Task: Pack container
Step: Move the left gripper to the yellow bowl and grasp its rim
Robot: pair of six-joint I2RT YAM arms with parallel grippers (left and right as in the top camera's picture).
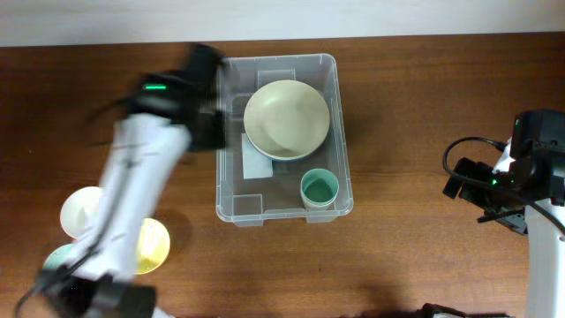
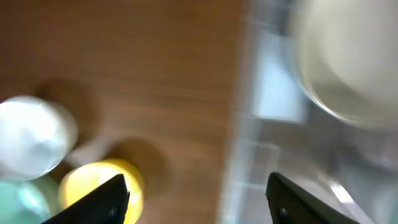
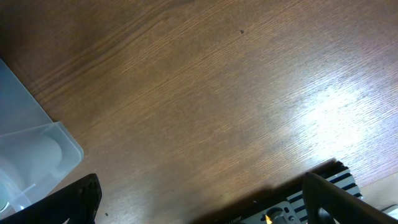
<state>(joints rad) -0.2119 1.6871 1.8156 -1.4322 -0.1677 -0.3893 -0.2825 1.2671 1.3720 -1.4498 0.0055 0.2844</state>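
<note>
The clear container (image 1: 231, 181) stands mid-table with a cream bowl (image 1: 287, 119) and a teal cup (image 1: 319, 189) inside it. A white label (image 1: 256, 157) shows on its base. My left gripper (image 2: 196, 185) is open with nothing between its fingers, hovering over the container's left wall (image 2: 249, 155); the view is blurred by motion. The cream bowl (image 2: 348, 62) lies to its right. My right gripper (image 3: 202, 183) stands open over bare wood far to the right, holding nothing. A corner of the container (image 3: 31, 143) shows at that view's left edge.
On the table's left front sit a white cup (image 1: 81, 210), a yellow bowl (image 1: 152, 246) and a pale teal piece (image 1: 55, 258). The left arm (image 1: 132, 185) stretches over them. The right arm (image 1: 521, 177) stands near the right edge.
</note>
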